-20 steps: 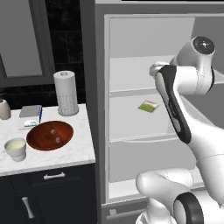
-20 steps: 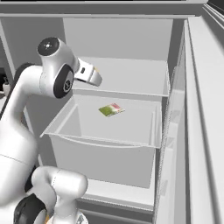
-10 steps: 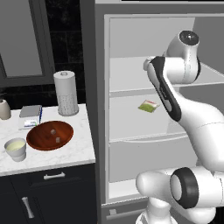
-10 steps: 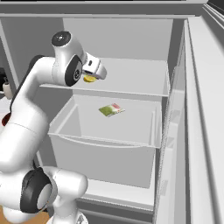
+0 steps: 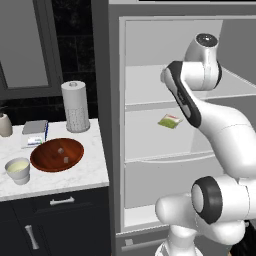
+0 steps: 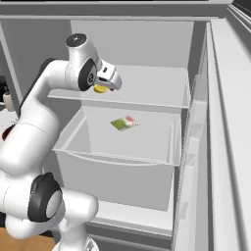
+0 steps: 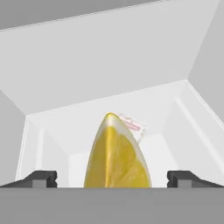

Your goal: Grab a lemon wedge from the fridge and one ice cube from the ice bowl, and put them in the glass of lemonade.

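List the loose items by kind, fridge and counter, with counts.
Lemon wedge: 1
Green packet: 1
Ice bowl: 1
Ice cubes in it: 2
Glass of lemonade: 1
Paper towel roll: 1
Soap bottle: 1
Box behind the bowl: 1
Total: 9

A rendered home kitchen: an open grey fridge (image 5: 107, 125) with white shelves stands beside a marble counter (image 5: 75, 175) over dark cabinets (image 5: 55, 225), holding a paper towel roll (image 5: 75, 106), bowl (image 5: 56, 154) and cup (image 5: 18, 170).
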Robot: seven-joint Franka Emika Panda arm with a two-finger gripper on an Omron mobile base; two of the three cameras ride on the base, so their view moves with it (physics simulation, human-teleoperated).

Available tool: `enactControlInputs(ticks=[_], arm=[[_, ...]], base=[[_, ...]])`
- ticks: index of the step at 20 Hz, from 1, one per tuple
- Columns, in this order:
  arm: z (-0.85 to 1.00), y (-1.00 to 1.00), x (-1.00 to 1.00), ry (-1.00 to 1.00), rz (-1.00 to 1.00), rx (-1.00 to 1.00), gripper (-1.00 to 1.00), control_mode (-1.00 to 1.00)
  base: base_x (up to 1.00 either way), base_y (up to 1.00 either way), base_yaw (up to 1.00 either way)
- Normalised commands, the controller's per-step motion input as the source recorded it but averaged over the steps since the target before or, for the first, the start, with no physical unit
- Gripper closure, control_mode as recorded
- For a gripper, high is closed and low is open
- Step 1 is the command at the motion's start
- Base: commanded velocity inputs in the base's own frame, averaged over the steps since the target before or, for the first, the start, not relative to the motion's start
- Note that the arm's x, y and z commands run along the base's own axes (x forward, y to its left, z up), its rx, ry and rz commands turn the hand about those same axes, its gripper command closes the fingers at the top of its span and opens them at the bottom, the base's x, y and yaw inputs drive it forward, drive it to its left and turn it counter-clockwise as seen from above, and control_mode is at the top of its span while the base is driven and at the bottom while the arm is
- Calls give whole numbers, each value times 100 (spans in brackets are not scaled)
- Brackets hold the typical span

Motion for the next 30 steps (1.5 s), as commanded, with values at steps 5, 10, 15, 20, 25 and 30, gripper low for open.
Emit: enactControlInputs(ticks=[5,10,15,20,25,30], arm=[[-16,-3,-12,10,0,0,-100,-100],[-30,0,7,8,0,-2,100,-100],[-14,0,31,0,0,0,100,-100],[-15,0,-2,0,0,0,100,-100],[-42,0,-100,0,0,0,100,-100],[-2,-6,-100,-9,1,0,100,-100]], base=[[0,0,0],[0,0,0],[0,0,0],[0,0,0],[0,0,0],[0,0,0]])
